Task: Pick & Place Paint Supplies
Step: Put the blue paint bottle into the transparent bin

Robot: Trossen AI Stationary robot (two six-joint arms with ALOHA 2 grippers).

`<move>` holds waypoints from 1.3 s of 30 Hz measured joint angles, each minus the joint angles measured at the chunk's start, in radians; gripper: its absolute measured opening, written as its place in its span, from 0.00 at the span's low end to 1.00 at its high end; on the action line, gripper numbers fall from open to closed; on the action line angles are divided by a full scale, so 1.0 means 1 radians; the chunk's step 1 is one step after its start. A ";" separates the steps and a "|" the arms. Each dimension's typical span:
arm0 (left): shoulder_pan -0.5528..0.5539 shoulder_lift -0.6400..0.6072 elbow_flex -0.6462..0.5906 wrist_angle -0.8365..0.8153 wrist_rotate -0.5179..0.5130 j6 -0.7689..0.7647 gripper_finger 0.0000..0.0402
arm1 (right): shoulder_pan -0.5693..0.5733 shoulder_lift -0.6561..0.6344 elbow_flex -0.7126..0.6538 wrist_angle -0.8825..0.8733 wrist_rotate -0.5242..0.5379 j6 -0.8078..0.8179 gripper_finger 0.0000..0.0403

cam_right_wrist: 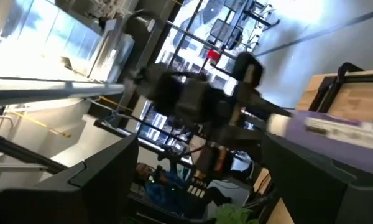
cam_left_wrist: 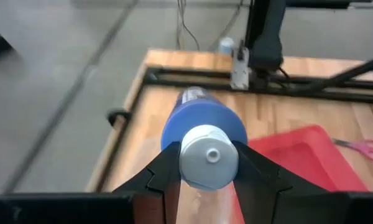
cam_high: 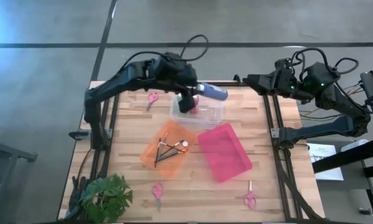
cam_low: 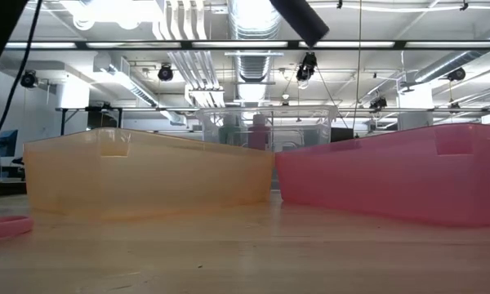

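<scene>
Blue plastic fills my left claw (cam_left_wrist: 202,177): I hold a blue paint bottle (cam_left_wrist: 203,127) sideways above the clear tub (cam_high: 211,114) at the far middle of the table (cam_high: 130,134), my two fingers (cam_left_wrist: 158,177) pinched on its pale cap (cam_left_wrist: 209,160), with the body pointing away from me. It looks light and stiff, a smooth round thing that could roll or slip in a loose pinch, so I judge the narrow cap the safest place to grip; the fat body would spread my fingers wider and give less bite. Nearer the front edge lie pink scissors (cam_high: 156,190) and a second pair (cam_high: 250,198), beside a small green plant (cam_high: 107,194) at the corner. In the middle stand an orange bin (cam_high: 150,155), already holding several thin paintbrushes (cam_high: 168,149), and a pink bin (cam_high: 224,151) just beside it that looks bare. Another pair of scissors (cam_high: 152,98) rests near the far left edge. Inside the clear tub something pink-red (cam_high: 194,107) shows below my claw, likely another bottle. My right claw (cam_high: 245,79) waits wide apart and holding nothing, drawn back past the table's far right corner.
</scene>
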 joint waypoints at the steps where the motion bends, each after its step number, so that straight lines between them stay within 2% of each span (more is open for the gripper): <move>1: 0.007 -0.003 -0.013 -0.011 0.021 -0.017 0.30 | 0.000 -0.002 0.000 -0.001 0.000 0.000 0.83; 3: 0.012 0.002 -0.020 -0.042 0.051 -0.057 0.30 | 0.000 -0.005 0.000 -0.005 -0.001 -0.002 0.83; 12: 0.018 0.064 0.023 -0.132 0.062 -0.145 0.30 | 0.000 -0.006 -0.001 -0.019 0.000 -0.005 0.83; 22: 0.035 0.131 0.023 -0.270 0.036 -0.249 0.30 | 0.000 -0.006 -0.002 -0.027 0.002 -0.019 0.83; 39: 0.065 0.143 0.017 -0.425 0.067 -0.305 0.30 | 0.000 -0.005 -0.006 -0.028 0.003 -0.030 0.83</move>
